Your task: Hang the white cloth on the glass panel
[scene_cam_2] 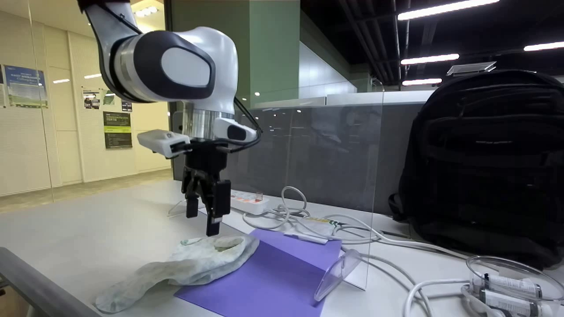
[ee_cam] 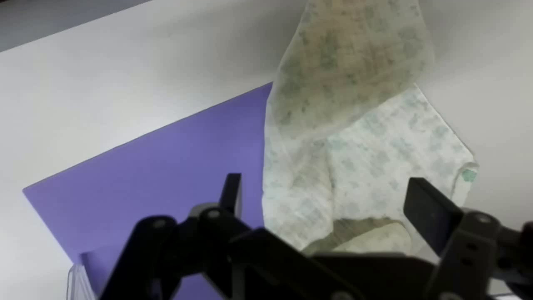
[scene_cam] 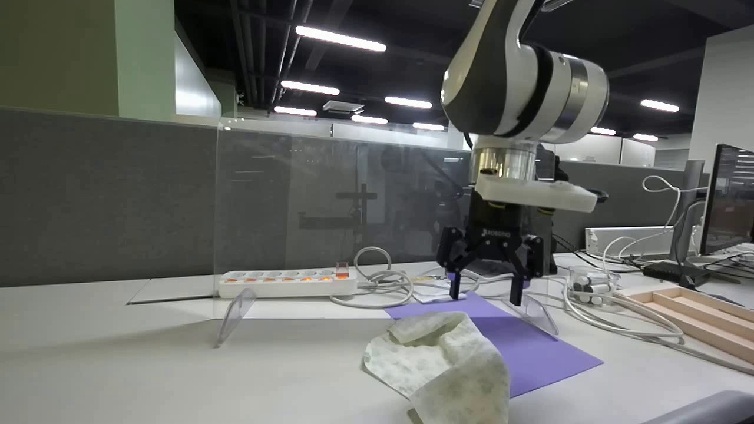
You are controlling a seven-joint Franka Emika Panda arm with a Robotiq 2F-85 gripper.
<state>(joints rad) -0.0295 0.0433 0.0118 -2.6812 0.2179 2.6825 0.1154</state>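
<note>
White cloth (scene_cam: 456, 368) rumpled, partly over the purple sheet (scene_cam: 539, 356), partly on the table (scene_cam: 147, 371) | my claw (scene_cam: 486, 294) hangs above it, jaws parted wide | glass panel (scene_cam: 265, 200) upright near the cloth | through it I see a power strip (scene_cam: 288, 287)

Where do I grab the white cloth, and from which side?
I'd pinch the white cloth at the raised fold beside its hollow, coming straight down: that fold arches up, so the open gripper could likely close across it, while the flatter patch offers little to pinch.
</note>
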